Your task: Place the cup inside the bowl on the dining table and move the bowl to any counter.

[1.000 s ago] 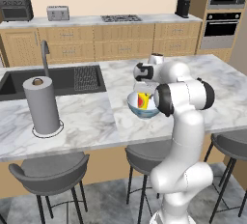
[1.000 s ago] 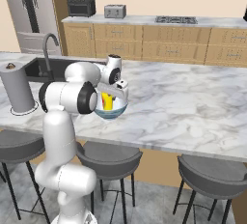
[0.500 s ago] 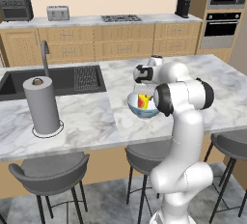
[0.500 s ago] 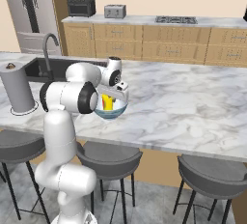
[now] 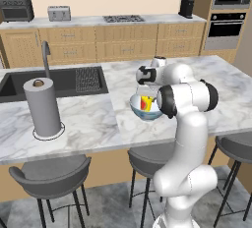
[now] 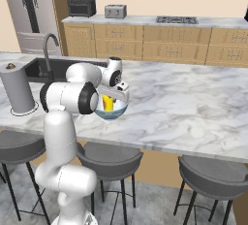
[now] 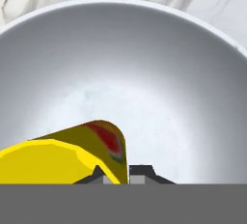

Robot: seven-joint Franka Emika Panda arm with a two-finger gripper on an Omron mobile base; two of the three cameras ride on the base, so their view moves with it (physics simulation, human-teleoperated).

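The bowl (image 5: pixel 139 112) (image 6: pixel 113 114), white inside and blue-grey outside, is near the front edge of the marble dining table (image 5: pixel 88 124) (image 6: pixel 184 103). The yellow cup (image 5: pixel 145 103) (image 6: pixel 109 104) lies tilted inside it, its red patch showing. In the hand view the cup (image 7: pixel 62 158) rests low against the bowl's white wall (image 7: pixel 144 73). My gripper (image 5: pixel 147 93) (image 6: pixel 116 93) (image 7: pixel 123 174) comes down from above and is shut on the cup. Whether the bowl rests on the marble or hangs just above it I cannot tell. The counter (image 5: pixel 98 21) (image 6: pixel 145 20) runs along the back wall.
A paper towel roll (image 5: pixel 43 106) (image 6: pixel 17 88) stands left of the bowl. The dark sink (image 5: pixel 59 82) with its faucet (image 5: pixel 45 55) is behind it. Grey stools (image 5: pixel 49 178) (image 6: pixel 213 175) line the table's front. A toaster (image 5: pixel 58 13), hob (image 5: pixel 123 18) and coffee machine (image 5: pixel 186 7) occupy the counter.
Hardly anything differs; the bowl with the cup sits a touch lower in both base views than half a second ago. The gripper has stayed shut.
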